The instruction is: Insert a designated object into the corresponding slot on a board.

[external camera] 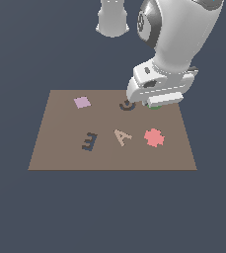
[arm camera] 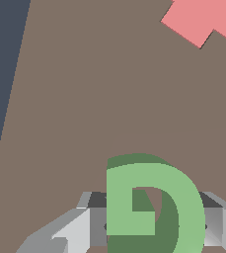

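Hanging low over the far right part of the board [external camera: 60,148], the hand [external camera: 155,102] is sitting in the upper right of the exterior frame, its white housing hiding most of what lies under it. A sliver of green is peeking out beneath it there: the green G [external camera: 155,106], near the board's far edge toward the exterior view's right. In the wrist view the green G [arm camera: 183,197] is filling the lower middle of the frame, thick and raised, with grey fingers [arm camera: 72,230] showing on either side of it. The fingers are appearing to press against the block's sides, so the hand is probably closed around it, though the contact surfaces themselves are hidden behind the letter.

The dark G-shaped slot [external camera: 126,105] is lying just to the left of the hand in the exterior frame, partly covered by the housing; the green G is sitting beside it, not in it. Nearer the frame's centre the tan A [external camera: 123,137] is resting on the board, with the red cog-edged piece [external camera: 154,138] to its right and the dark E-shaped recess [external camera: 89,142] to its left. A pale pink square [external camera: 82,102] is lying toward the board's far left corner. In the wrist view, the red cog-edged piece [arm camera: 203,20] is showing at the upper right.
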{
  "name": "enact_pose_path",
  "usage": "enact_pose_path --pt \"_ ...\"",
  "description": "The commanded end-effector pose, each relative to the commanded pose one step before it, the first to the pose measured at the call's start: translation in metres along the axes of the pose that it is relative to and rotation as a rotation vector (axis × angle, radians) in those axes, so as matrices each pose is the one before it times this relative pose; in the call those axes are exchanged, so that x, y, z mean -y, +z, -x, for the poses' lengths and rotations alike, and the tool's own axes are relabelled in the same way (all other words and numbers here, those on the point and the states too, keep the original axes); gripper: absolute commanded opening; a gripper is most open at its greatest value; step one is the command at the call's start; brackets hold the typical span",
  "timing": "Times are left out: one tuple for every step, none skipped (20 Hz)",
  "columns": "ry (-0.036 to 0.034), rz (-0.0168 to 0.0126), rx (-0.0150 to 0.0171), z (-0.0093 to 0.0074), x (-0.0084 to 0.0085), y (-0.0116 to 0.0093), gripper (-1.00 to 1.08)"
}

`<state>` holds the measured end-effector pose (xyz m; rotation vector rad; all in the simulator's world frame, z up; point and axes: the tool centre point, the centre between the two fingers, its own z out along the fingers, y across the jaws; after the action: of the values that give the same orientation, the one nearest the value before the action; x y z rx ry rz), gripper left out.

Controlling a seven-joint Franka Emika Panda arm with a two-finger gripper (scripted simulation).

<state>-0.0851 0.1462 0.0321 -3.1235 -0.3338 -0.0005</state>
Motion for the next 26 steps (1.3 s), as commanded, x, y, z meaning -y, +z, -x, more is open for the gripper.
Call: enact_pose_path --pt "-0.08697 0.00008 -0.00048 0.00414 -0.00238 -0.00055 -1.00" --pt "-0.03746 0.00000 -0.00005 0.00185 -0.00097 -0.00018 -1.00" --pt "-0.03875 0.00000 -0.00005 0.00191 -0.00100 -0.00018 -1.00" --pt "-0.03991 0.00000 -0.00005 0.00197 -0.00104 -0.00019 -1.00" --pt "-0.04006 0.00000 -0.00004 0.00198 -0.00105 -0.00019 -1.00" --pt "-0.03988 0.00001 -0.00004 0.00197 -0.00105 -0.00019 -1.00" --pt "-0.03970 0.00001 -0.00004 0.00196 -0.00105 -0.00019 -1.00" --pt "-0.03952 0.00001 -0.00004 0.00195 -0.00105 -0.00018 -1.00" --pt "-0.03934 0.00001 -0.00004 0.00195 -0.00104 -0.00018 -1.00" --pt "-0.03917 0.00001 -0.00003 0.00194 -0.00104 -0.00018 -1.00" --pt "-0.03900 0.00001 -0.00003 0.00193 -0.00104 -0.00018 -1.00" --pt "-0.03884 0.00002 -0.00003 0.00192 -0.00104 -0.00018 -1.00" --pt "-0.03868 0.00002 -0.00003 0.00192 -0.00105 -0.00018 -1.00" --pt "-0.03853 0.00002 -0.00002 0.00191 -0.00104 -0.00018 -1.00" --pt "-0.03837 0.00002 -0.00002 0.00191 -0.00105 -0.00018 -1.00" --pt "-0.03823 0.00002 -0.00002 0.00190 -0.00105 -0.00017 -1.00" --pt "-0.03809 0.00002 -0.00002 0.00189 -0.00105 -0.00017 -1.00" --pt "-0.03795 0.00002 -0.00002 0.00189 -0.00105 -0.00017 -1.00" --pt "-0.03783 0.00002 -0.00001 0.00188 -0.00105 -0.00017 -1.00" --pt "-0.03771 0.00002 -0.00001 0.00188 -0.00105 -0.00017 -1.00" --pt "-0.03760 0.00002 -0.00001 0.00188 -0.00105 -0.00017 -1.00" --pt "-0.03749 0.00002 -0.00001 0.00187 -0.00106 -0.00017 -1.00" --pt "-0.03739 0.00002 -0.00001 0.00187 -0.00106 -0.00017 -1.00" --pt "-0.03730 0.00002 0.00000 0.00187 -0.00106 -0.00017 -1.00" --pt "-0.03721 0.00002 0.00000 0.00187 -0.00106 -0.00017 -1.00" --pt "-0.03713 0.00002 0.00000 0.00186 -0.00107 -0.00017 -1.00"
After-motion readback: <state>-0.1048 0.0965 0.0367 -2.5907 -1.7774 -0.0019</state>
